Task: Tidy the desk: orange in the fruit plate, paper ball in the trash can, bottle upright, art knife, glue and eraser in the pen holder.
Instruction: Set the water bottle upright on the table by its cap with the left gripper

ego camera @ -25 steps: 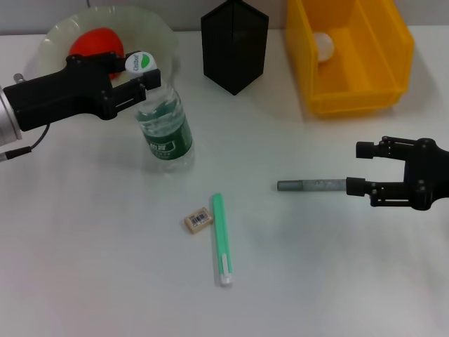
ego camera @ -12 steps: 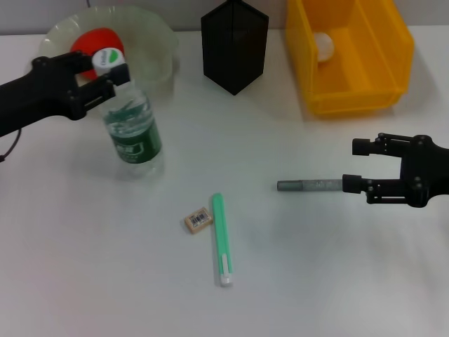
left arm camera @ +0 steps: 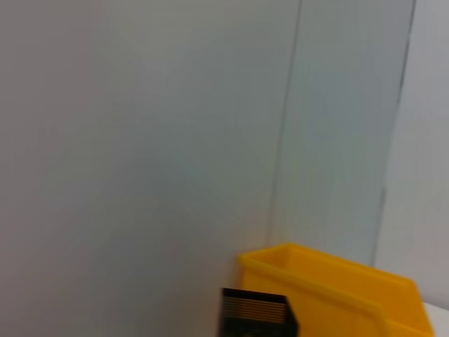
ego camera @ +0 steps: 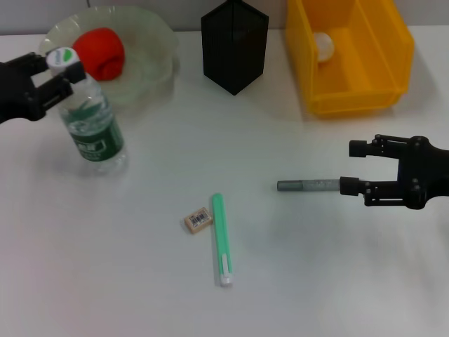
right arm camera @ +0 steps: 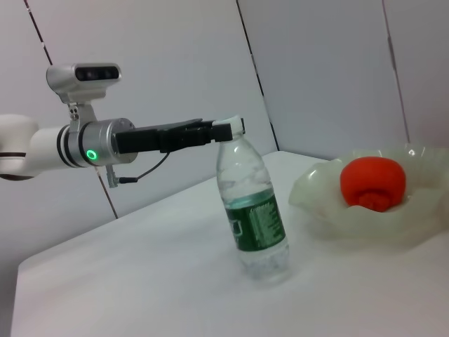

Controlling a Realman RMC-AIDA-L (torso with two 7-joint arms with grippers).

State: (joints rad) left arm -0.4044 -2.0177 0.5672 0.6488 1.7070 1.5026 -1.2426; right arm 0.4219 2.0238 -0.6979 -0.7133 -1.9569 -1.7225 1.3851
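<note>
The clear bottle [ego camera: 91,126] [right arm camera: 254,214] stands upright at the table's left, in front of the fruit plate. My left gripper [ego camera: 50,74] [right arm camera: 219,130] is shut on its neck under the white cap. The orange [ego camera: 99,50] [right arm camera: 372,182] lies in the pale-green fruit plate [ego camera: 151,67] [right arm camera: 316,200]. My right gripper [ego camera: 353,167] hovers open at the right. A thin grey stick [ego camera: 309,185] lies with one end at its lower fingertip. A green stick [ego camera: 221,239] and the tan eraser [ego camera: 198,220] lie mid-table. I cannot tell which stick is the art knife and which the glue.
The black pen holder [ego camera: 235,45] [left arm camera: 256,317] stands at the back centre. To its right is the yellow trash can [ego camera: 351,98] [left arm camera: 337,291], with the white paper ball [ego camera: 323,43] inside. Bare table lies in front of the sticks.
My left gripper has carried the upright bottle leftward, away from the front of the fruit plate, uncovering the orange. The right gripper has crept slightly left toward the grey stick.
</note>
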